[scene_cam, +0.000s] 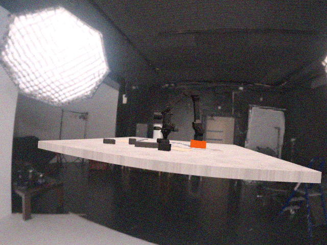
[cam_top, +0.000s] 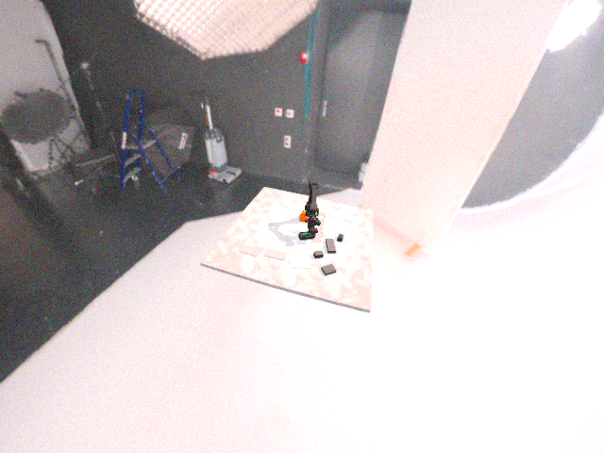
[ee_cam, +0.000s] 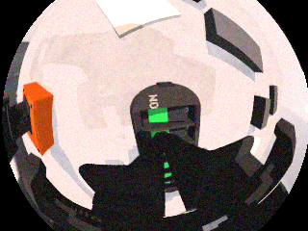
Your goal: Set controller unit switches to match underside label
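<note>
The dark grey controller unit [cam_top: 306, 236] [scene_cam: 162, 140] [ee_cam: 166, 91] sits on its base on the bench, switches upward. In the wrist view, the rocker [ee_cam: 158, 115] nearest the end marked ON shows a bright green left end. Part of the following rocker's green end shows too. The fingers hide most of the others, with only green slivers visible between the finger shapes. The underside label is not visible. My gripper [cam_top: 312, 231] [scene_cam: 165, 138] [ee_cam: 161, 135] is shut and empty, pointing down, its tips at or just over the second rocker's green end. Contact cannot be told.
The orange block [cam_top: 303, 216] [scene_cam: 197, 144] [ee_cam: 40, 117] is at the arm's base. A long dark module [cam_top: 330, 245] [scene_cam: 146, 144] [ee_cam: 236, 38] and smaller dark blocks [cam_top: 340, 238] [cam_top: 318, 254] [cam_top: 328, 269] lie near the unit. Pale flat plates [cam_top: 276, 254] [ee_cam: 140, 14] also lie on the bench.
</note>
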